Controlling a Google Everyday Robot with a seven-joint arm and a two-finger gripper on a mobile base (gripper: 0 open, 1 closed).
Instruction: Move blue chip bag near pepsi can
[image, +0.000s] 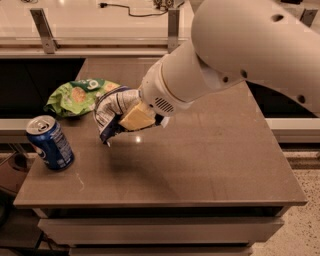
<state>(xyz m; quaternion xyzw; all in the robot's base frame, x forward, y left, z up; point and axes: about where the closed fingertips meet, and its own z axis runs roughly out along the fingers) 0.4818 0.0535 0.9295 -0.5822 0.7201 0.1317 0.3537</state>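
Note:
The blue chip bag (111, 112), dark blue with silver-white patches, hangs crumpled in my gripper (131, 119) above the left part of the brown table (200, 160). The gripper is opening on the bag, with a tan finger pad (136, 118) pressed against it. The pepsi can (49, 142) stands upright near the table's front left corner, to the left of and below the bag, a short gap apart. My large white arm (240, 55) reaches in from the upper right and hides the table's far middle.
A bright green chip bag (77, 96) lies on the table's left edge behind the can. A white counter with metal posts (44, 24) runs along the back. The table drops off at its front and right edges.

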